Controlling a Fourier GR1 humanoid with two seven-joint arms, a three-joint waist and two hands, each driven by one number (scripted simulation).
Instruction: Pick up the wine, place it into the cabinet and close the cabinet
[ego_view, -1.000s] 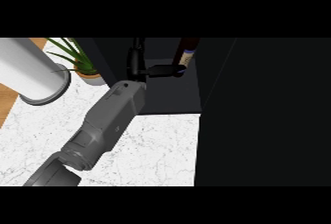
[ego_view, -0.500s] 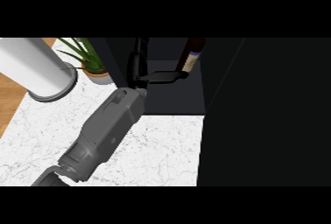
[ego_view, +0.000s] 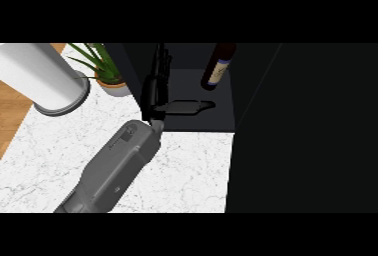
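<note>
The wine bottle, dark with a pale label, stands upright inside the dark cabinet, toward its back. My left hand reaches into the cabinet along its left wall, fingers straight and pointing away from me, thumb stuck out to the right. It is open and holds nothing. A gap separates the thumb from the bottle. The grey forearm runs in from the lower left over the counter. My right hand shows nowhere.
A white paper-towel roll stands at the back left of the marble counter, with a small potted plant beside it. A large dark cabinet panel fills the right side. Wooden floor shows at the far left.
My left hand has drawn back toward me, away from the bottle. The bottle stays upright in the cabinet.
</note>
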